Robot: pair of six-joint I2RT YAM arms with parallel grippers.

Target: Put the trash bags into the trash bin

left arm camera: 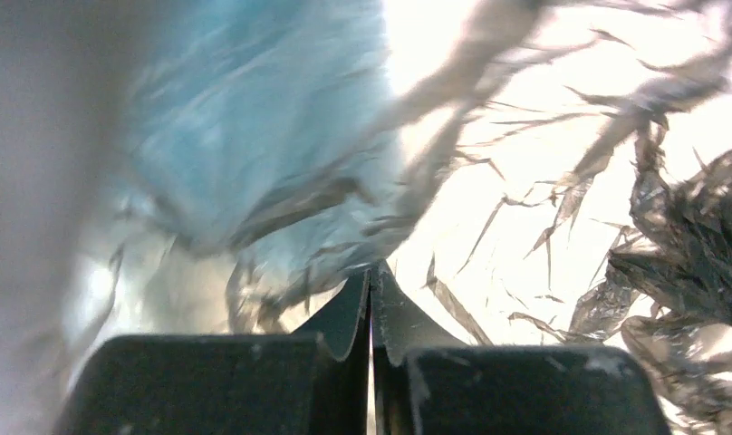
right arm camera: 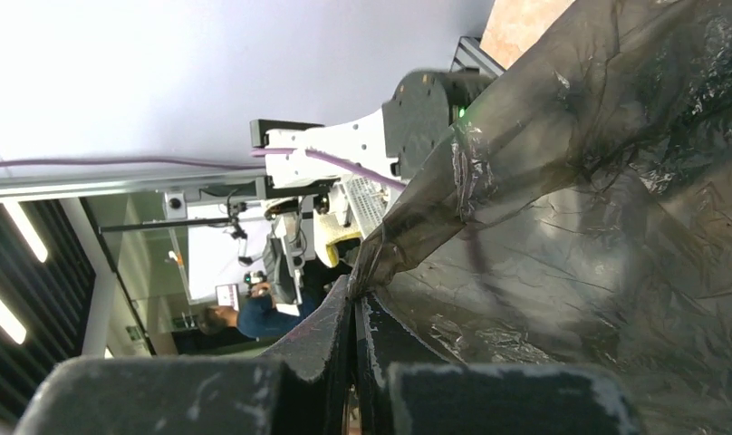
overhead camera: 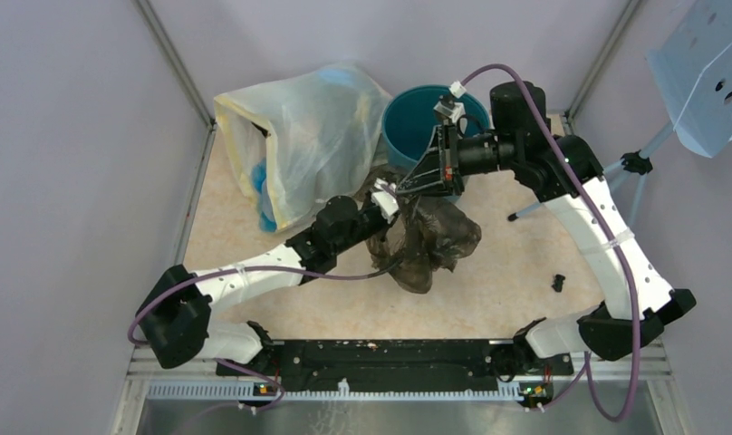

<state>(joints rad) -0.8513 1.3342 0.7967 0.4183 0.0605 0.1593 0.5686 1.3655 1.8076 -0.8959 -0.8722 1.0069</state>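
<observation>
The trash bag (overhead camera: 430, 240) is a crumpled, glossy black sheet held up at its top edge. Most of it sags down onto the counter (overhead camera: 507, 290) in the middle of the workspace. Only the right tool is at that top edge; the left is well below it. The left tool (overhead camera: 387, 198) has its jaws pressed together, and thin film appears to be gathered into their tips. The right tool (overhead camera: 406, 188) is likewise clamped on a fold of the dark plastic, which fans out from its tips in the wrist view. The two pinch points sit one well above the other, the right one higher, so the bag hangs as one bunch rather than spread open, with its long axis running from the tools down and toward the near edge. The trash bin (overhead camera: 400, 145) stands upright just beyond the tools on the far side, its mouth open and facing up. The right arm reaches in over its rim and is the nearer of the two. The coming move therefore looks like a lift followed by a short carry away from the bases. The large whitish-yellow bag (overhead camera: 299, 145) crowds the bin's left side, while the right side is freer, apart from a small black piece (overhead camera: 558, 282) on the counter well clear of the bag.
</observation>
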